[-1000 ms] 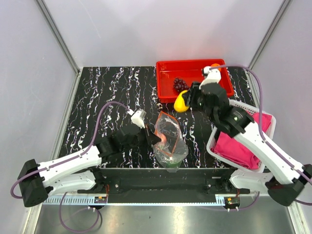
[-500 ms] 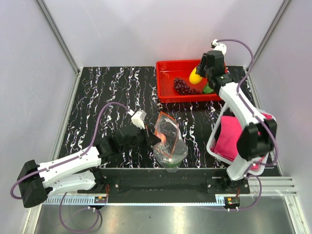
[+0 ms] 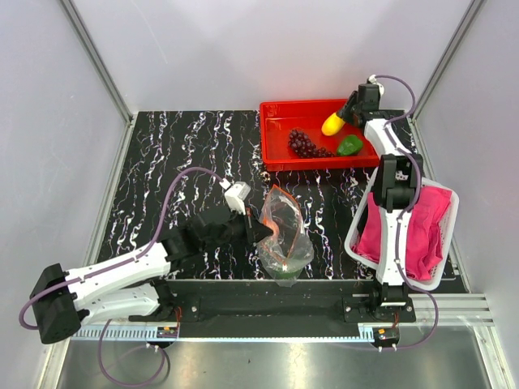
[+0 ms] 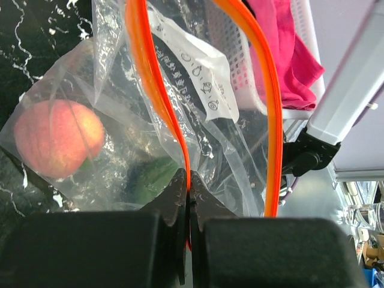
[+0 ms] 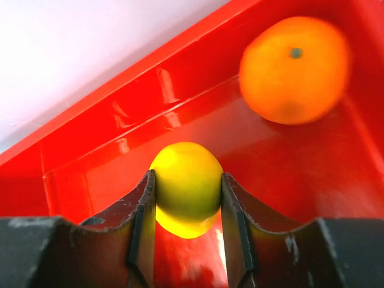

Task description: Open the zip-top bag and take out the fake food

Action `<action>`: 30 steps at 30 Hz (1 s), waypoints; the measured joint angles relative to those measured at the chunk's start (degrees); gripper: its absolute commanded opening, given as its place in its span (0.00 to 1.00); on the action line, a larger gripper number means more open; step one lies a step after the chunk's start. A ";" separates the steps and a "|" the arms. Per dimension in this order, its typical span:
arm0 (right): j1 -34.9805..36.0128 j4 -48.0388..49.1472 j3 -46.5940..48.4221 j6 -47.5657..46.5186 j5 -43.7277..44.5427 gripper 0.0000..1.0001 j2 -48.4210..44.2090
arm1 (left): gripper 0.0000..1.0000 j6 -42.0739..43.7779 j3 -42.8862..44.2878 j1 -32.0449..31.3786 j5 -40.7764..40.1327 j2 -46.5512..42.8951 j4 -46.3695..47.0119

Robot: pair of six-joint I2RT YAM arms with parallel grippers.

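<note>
Currently, zip-top bag (image 3: 284, 235), white label's print illegible, lies on black marbled table (image 3: 178, 154) with orange strip (image 4: 144, 90) pinched in left gripper's (image 4: 189, 195) closed jaws; right gripper (image 5: 187, 198) clasps yellow fruit (image 5: 186, 183) over red tray (image 3: 276, 130).

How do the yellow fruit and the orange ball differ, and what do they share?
Colour: the yellow fruit is lemon-yellow; the orange ball is orange with a dark stem dot. Shape: the fruit is oblong, the ball round. State: the fruit is clamped in the right gripper; the ball lies loose. Shared: both are at the red tray, outside the zip-top bag.
</note>
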 measured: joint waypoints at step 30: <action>9.44 -26.86 -35.60 3.43 -9.44 1.00 -42.91 | 0.00 -9.55 4.87 0.04 0.42 5.53 -2.91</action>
